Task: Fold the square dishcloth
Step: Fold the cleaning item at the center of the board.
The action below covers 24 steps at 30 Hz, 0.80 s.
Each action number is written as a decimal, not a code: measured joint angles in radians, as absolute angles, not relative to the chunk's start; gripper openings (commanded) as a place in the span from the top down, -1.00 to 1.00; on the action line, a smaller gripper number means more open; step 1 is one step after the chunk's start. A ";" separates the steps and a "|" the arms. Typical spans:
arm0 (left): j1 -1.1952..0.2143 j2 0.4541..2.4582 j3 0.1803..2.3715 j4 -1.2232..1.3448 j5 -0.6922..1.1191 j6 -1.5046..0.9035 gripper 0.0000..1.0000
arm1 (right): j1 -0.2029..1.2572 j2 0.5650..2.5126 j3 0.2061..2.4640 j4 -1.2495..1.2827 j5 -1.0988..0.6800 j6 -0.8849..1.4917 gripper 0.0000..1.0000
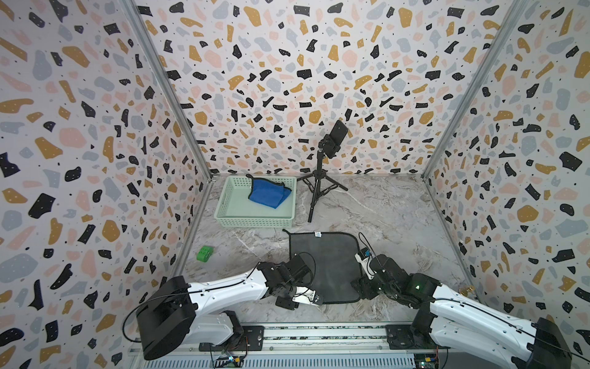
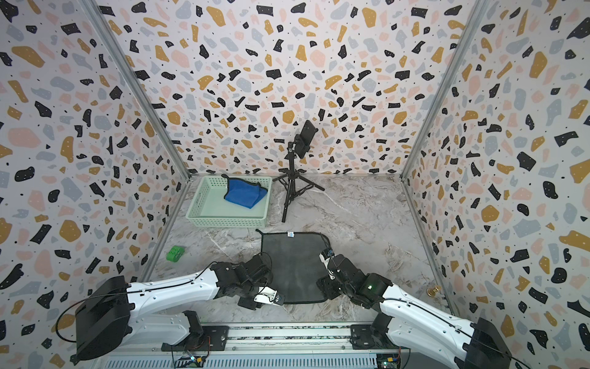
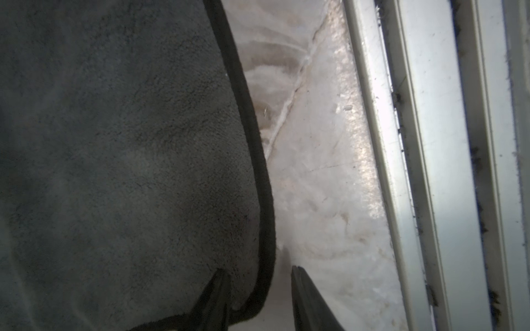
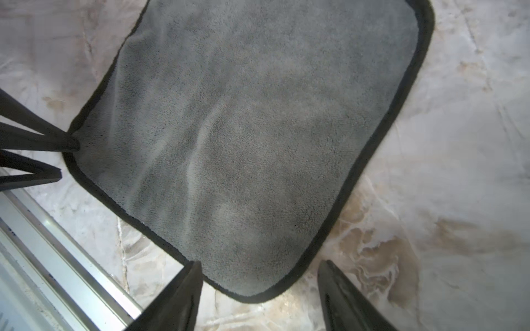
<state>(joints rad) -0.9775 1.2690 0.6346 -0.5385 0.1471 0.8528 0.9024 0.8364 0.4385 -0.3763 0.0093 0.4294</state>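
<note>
Green block (image 1: 205,253) sits far left on the counter (image 1: 399,217), close to the side wall and clear of everything else. Behind it is a pale green basket (image 1: 253,222) holding a bunched blue cloth (image 1: 269,193) in its back right part, far edge up against the rear wall. The left end effector (image 3: 258,270) is low at the dishcloth's near-left corner. In the left wrist view one finger (image 3: 218,289) is on the grey pile just inside the black hem and the other is on bare counter outside it. Jaws apart, hem between them, nothing pinched. The dishcloth (image 1: 325,258) lies flat and unfolded at centre-front in both top views, with a white tag (image 1: 318,234) on its far edge and faint ripples across the middle. A tripod (image 1: 317,182) carrying a phone (image 1: 338,131) stands behind it, right of the basket. The right end effector (image 4: 261,263) is at the near-right corner, jaws wide apart with the rounded corner between them; tip contact with the fabric can't be told. A small brass-coloured item (image 1: 466,290) sits far right by the wall, too small to identify.
</note>
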 measured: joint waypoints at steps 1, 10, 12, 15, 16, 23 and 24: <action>-0.977 1.269 0.633 -0.534 0.140 0.849 0.67 | 0.909 0.828 0.419 -0.352 0.006 0.416 -0.33; -0.931 1.217 0.594 -0.547 0.075 0.855 1.00 | 0.987 0.848 0.364 -0.175 -0.008 0.313 -0.28; -0.901 1.185 0.591 -0.569 0.070 0.861 1.00 | 1.015 0.883 0.364 -0.151 -0.008 0.294 -0.27; -0.841 1.120 0.583 -0.608 0.070 0.879 1.00 | 1.085 0.945 0.367 -0.131 -0.007 0.261 -0.28; -0.824 1.097 0.581 -0.624 0.071 0.884 1.00 | 1.110 0.962 0.369 -0.128 -0.007 0.251 -0.28; -0.765 0.997 0.560 -0.702 0.081 0.929 1.00 | 1.240 1.092 0.422 -0.115 0.011 0.189 -0.26; -0.759 0.997 0.558 -0.710 0.082 0.932 1.00 | 1.253 1.113 0.430 -0.114 0.014 0.183 -0.26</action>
<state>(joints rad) -0.7593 0.9970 0.5583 -0.7105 0.0818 0.9318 1.2530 1.1133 0.4305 -0.1139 0.0139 0.1829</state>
